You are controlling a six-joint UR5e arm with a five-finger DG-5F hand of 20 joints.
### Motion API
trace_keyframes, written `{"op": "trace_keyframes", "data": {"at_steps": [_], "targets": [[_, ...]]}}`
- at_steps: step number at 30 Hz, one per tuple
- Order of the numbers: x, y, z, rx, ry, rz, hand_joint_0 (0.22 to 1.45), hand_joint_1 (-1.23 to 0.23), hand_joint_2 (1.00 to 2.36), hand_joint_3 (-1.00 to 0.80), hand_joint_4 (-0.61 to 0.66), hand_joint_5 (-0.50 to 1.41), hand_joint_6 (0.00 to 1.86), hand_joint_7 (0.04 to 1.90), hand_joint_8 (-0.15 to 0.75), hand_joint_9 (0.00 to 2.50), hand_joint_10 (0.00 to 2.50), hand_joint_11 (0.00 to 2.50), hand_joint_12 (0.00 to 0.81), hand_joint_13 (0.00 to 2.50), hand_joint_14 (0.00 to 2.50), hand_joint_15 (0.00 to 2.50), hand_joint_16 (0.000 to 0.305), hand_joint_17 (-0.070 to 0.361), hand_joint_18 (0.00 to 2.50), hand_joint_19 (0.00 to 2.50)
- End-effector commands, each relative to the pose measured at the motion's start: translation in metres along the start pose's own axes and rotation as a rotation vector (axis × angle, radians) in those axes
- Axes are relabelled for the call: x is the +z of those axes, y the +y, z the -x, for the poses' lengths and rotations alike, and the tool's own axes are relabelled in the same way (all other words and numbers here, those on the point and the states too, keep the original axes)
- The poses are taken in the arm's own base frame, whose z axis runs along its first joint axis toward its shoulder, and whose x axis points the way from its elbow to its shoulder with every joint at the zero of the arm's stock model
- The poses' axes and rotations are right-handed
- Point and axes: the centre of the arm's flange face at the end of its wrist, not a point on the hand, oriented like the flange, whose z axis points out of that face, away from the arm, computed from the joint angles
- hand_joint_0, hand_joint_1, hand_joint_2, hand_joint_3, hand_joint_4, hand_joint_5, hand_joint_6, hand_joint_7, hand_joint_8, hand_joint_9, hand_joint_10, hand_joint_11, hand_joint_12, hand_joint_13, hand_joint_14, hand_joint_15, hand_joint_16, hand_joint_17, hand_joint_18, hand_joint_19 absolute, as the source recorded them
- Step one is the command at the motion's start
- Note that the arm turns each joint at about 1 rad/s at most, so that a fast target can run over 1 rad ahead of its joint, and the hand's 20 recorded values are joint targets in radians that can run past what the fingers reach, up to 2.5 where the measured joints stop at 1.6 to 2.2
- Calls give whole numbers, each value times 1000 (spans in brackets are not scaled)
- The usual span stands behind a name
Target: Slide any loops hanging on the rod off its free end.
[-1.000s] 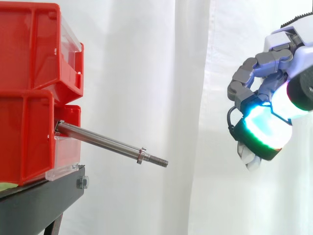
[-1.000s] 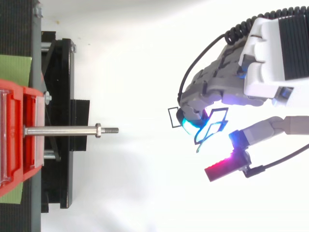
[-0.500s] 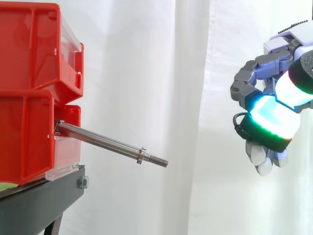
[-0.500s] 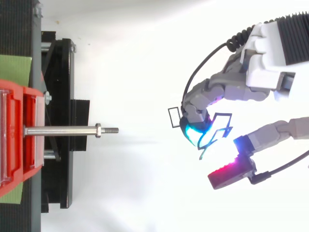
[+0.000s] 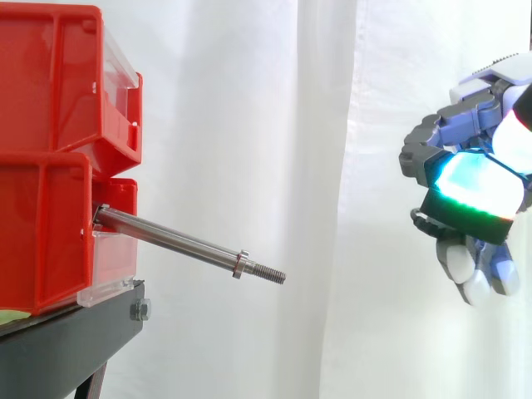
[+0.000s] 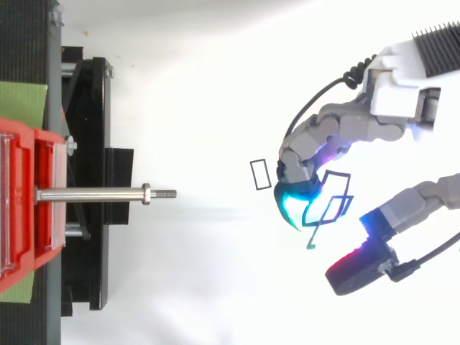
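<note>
We see wide open room between the free right tip of the rod [image 5: 174, 243] and the hand [image 5: 474, 187], which sits well apart at the right. There is room to pass above the rod, below it and on its near side. A small nut [image 5: 241, 264] makes a bump close to the tip. On the left, the red bins [image 5: 41, 166] and the black stand [image 5: 66, 341] block the way. The white curtain [image 5: 249, 125] closes off the far side.
</note>
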Motion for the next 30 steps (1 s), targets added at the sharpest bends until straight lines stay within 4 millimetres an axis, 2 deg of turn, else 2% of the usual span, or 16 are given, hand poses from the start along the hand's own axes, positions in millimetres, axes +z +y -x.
{"op": "trace_keyframes", "data": {"at_steps": [1, 9, 14, 19, 30], "targets": [[-2, -2, -1, 181, 0, -29, 707, -881, 1000, -500, 92, -203, 906, 1064, 287, 826, 11, 318, 315, 886, 7, 165, 45, 102, 909, 338], [-10, -8, -6, 320, 22, -100, 716, -889, 1000, -500, 98, -203, 905, 1070, 286, 827, 11, 315, 315, 894, 7, 163, 44, 100, 913, 329], [-11, -8, -6, 339, 25, -109, 696, -868, 1000, -496, 114, -203, 904, 1094, 288, 834, 11, 316, 314, 896, 7, 170, 45, 101, 914, 336], [-12, -8, -7, 341, 29, -117, 645, -759, 1004, -454, 111, -196, 906, 1103, 304, 867, 13, 329, 317, 905, 8, 178, 46, 103, 920, 355], [-13, -10, -7, 342, 34, -129, 614, -763, 1000, -500, 148, -190, 880, 1056, 308, 877, 12, 332, 319, 912, 7, 183, 46, 104, 925, 362]]}}
